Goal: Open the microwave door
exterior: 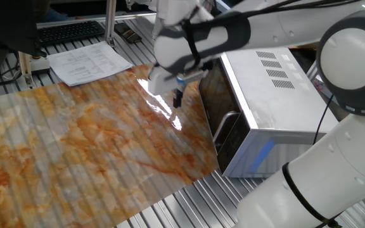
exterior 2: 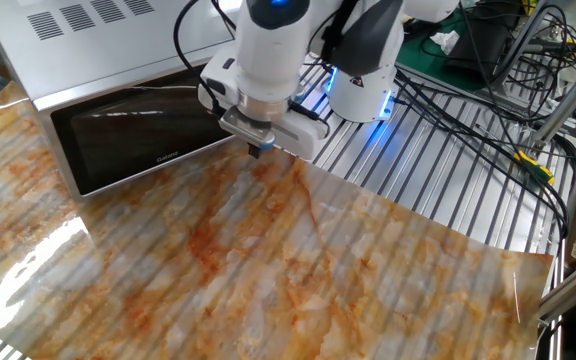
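Note:
The silver-white microwave (exterior: 277, 95) stands at the right of the table, and its dark glass door (exterior: 213, 95) is closed. The curved metal bar handle (exterior: 224, 127) is at the door's near end. My gripper (exterior: 177, 100) points down, well above the table, close in front of the door's middle and short of the handle. Its fingers look pressed together and hold nothing. In the other fixed view the gripper (exterior 2: 256, 150) hangs by the right end of the door (exterior 2: 133, 140), and the wrist hides the handle there.
The table carries an orange marbled sheet (exterior: 87, 145). Papers (exterior: 87, 63) and a keyboard (exterior: 71, 30) lie beyond its far left edge. Bare metal slats (exterior 2: 438, 160) and cables (exterior 2: 508, 60) lie beside the robot base (exterior 2: 363, 95).

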Robot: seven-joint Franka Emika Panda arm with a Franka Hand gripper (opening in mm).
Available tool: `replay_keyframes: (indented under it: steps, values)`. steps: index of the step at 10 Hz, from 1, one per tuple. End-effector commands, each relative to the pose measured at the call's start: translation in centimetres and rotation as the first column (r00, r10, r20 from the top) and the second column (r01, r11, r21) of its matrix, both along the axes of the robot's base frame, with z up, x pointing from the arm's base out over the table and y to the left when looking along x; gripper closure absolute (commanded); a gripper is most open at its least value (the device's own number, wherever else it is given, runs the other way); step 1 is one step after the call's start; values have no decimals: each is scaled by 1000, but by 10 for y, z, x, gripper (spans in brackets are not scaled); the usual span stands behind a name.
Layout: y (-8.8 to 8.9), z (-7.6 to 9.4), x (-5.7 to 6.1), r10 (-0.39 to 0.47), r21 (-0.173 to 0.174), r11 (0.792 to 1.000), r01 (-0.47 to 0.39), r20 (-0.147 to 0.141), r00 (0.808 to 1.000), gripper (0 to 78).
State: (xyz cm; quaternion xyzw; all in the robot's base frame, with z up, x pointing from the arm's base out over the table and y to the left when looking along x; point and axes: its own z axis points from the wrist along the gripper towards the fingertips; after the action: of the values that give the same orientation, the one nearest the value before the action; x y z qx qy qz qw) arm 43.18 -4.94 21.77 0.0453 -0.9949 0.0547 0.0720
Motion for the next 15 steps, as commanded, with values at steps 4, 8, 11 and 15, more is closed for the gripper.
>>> replay_keyframes:
  steps: [4, 8, 11, 15]
  values:
    - [-16, -16, -18, -4, 3, 1000, 4, -11, 1000, 776]
    - [-15, -15, -17, -1, 12, 1000, 1, -22, 1000, 776]
    - [-15, -15, -17, -8, 12, 1000, 9, -44, 999, 776]
    - [-15, -15, -17, -36, 8, 999, 36, -55, 998, 776]
